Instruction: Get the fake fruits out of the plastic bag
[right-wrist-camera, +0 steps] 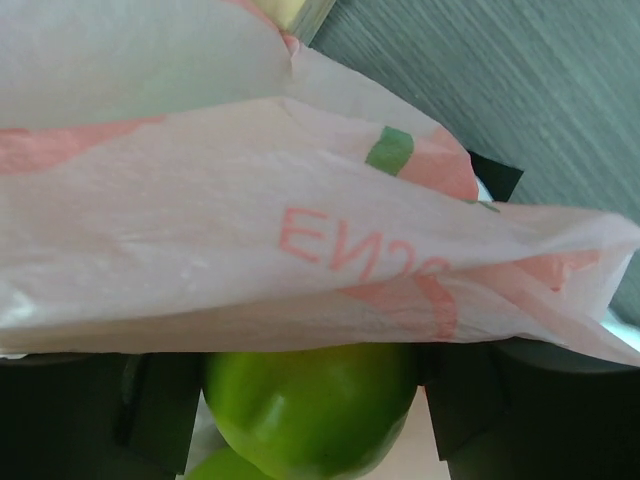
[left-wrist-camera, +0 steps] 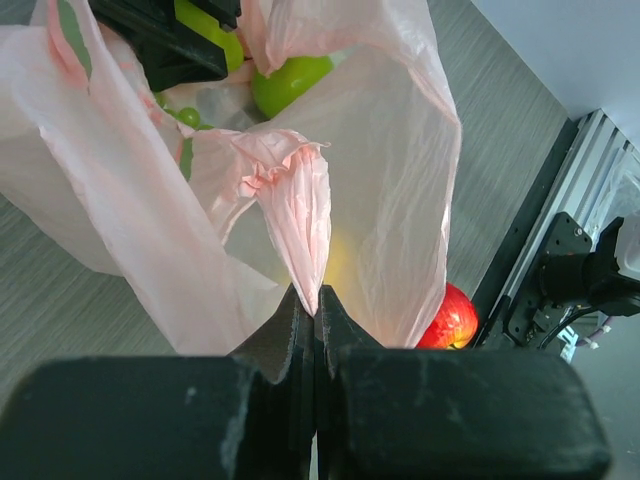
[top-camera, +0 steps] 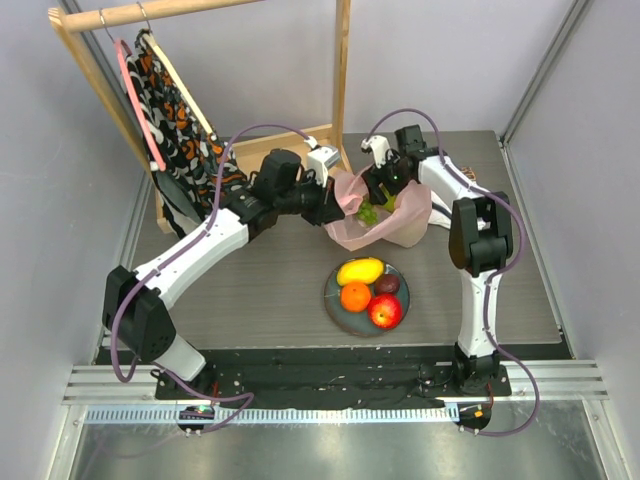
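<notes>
The pink plastic bag (top-camera: 395, 222) sits behind the plate (top-camera: 336, 308), its mouth held open. My left gripper (top-camera: 326, 207) is shut on a gathered fold of the bag's rim (left-wrist-camera: 300, 210). My right gripper (top-camera: 384, 193) reaches down into the bag's mouth, and a green apple (right-wrist-camera: 310, 410) fills the gap between its fingers (right-wrist-camera: 160, 410), touching both. A bag flap (right-wrist-camera: 300, 230) covers the fingertips. A second green apple (left-wrist-camera: 290, 82) and green grapes (left-wrist-camera: 186, 116) lie inside the bag. On the plate rest a mango (top-camera: 360, 270), an orange (top-camera: 355, 296), a dark purple fruit (top-camera: 387, 283) and a red apple (top-camera: 385, 312).
A wooden rack (top-camera: 340, 70) with a patterned cloth (top-camera: 180, 130) on a pink hanger stands at the back left, its base close behind the bag. Grey walls bound the table on both sides. A metal rail (top-camera: 330, 385) runs along the near edge.
</notes>
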Robot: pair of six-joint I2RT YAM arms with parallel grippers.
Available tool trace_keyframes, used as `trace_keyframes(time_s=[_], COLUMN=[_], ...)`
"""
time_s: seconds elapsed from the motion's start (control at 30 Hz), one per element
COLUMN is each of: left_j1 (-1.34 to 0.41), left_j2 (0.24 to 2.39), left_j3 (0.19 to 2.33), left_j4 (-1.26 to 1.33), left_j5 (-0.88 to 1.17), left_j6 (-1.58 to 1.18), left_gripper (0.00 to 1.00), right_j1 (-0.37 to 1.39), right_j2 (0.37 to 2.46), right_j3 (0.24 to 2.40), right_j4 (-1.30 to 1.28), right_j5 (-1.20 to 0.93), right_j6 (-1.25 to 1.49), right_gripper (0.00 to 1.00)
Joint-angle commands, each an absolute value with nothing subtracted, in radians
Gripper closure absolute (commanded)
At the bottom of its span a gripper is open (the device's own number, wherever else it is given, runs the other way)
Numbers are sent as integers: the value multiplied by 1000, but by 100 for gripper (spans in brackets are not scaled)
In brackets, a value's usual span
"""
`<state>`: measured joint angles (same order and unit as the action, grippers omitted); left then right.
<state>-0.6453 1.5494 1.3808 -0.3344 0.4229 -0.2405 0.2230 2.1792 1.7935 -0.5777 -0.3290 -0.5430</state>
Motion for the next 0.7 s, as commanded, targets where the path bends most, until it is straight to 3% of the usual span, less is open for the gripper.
trace_keyframes(time_s=[0.0, 0.13, 0.3, 0.53, 0.67], left_j1=[-643, -643, -643, -614, -557], left_j2=[1554, 1551, 1548, 1549, 1559], left_j3=[1425, 1419, 1410, 1405, 1407], left_j4=[-319, -304, -291, -278, -253], left_j5=[430, 425, 420, 377, 373], left_j6=[-222, -216, -212, -245, -307], left_gripper=[100, 100, 100, 100, 100], right_j1=[222, 222, 232, 296, 435], right_j2=[2062, 1912, 1725, 1508, 1413], right_j3=[1792, 1729, 1677, 1603, 1579], right_j4=[-589, -575, -650, -816, -933], right_j5=[-357, -393, -509, -590, -586], right_j6=[-520, -499, -474, -485, -549], right_gripper=[39, 52, 60, 57, 57])
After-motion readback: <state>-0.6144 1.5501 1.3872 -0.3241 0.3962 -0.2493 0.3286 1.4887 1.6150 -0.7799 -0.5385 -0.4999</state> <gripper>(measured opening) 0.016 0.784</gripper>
